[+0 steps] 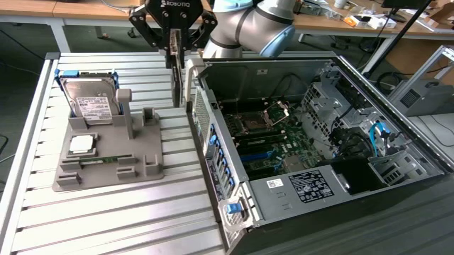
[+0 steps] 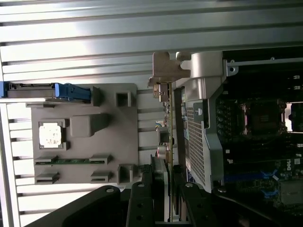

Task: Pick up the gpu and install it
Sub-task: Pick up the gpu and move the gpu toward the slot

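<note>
From my console the slatted aluminium table (image 1: 106, 223) takes up most of the exterior view; on it, toward that view's right, lies the open computer case (image 1: 212, 143), with its motherboard (image 1: 266, 133) facing up. The grey arm (image 1: 248, 26) reaches in from the far side. The grey parts fixture (image 1: 106, 170) sits on the exterior view's left, just beside the case.

The pincer (image 1: 172, 50) hangs over the gap between fixture and case; its fingers (image 2: 142, 198) are drawn narrow and clamp the gpu (image 1: 174, 74) by its broad faces. I see the card edge-on, hanging upright, clear of the table, with its silvery bracket (image 2: 163, 71) close to the case's rear wall.

I read "ROBOTIQ" on the pincer body. The hard drive (image 1: 95, 101) stands in the fixture; its white label is too small to read. The processor (image 1: 82, 143) and green memory stick (image 1: 106, 159) lie in front of it.
</note>
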Motion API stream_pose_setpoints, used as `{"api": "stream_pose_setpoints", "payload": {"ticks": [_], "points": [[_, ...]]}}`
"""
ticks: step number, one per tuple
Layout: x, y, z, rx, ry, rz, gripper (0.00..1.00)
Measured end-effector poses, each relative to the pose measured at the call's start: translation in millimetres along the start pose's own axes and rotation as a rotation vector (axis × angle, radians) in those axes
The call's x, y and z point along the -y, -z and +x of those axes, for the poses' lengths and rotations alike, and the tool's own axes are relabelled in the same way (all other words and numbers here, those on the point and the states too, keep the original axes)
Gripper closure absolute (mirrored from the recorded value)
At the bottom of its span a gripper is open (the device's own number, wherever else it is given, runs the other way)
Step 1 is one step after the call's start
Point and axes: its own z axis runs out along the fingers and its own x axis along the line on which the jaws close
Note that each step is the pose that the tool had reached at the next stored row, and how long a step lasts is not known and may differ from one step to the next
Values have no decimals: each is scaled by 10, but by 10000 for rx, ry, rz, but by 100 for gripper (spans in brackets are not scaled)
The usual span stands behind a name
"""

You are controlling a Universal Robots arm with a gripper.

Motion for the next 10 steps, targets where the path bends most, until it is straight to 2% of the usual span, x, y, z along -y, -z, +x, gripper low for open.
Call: {"api": "stream_pose_setpoints", "payload": {"ticks": [10], "points": [[24, -1, -48, 0, 0, 0, 73]]}}
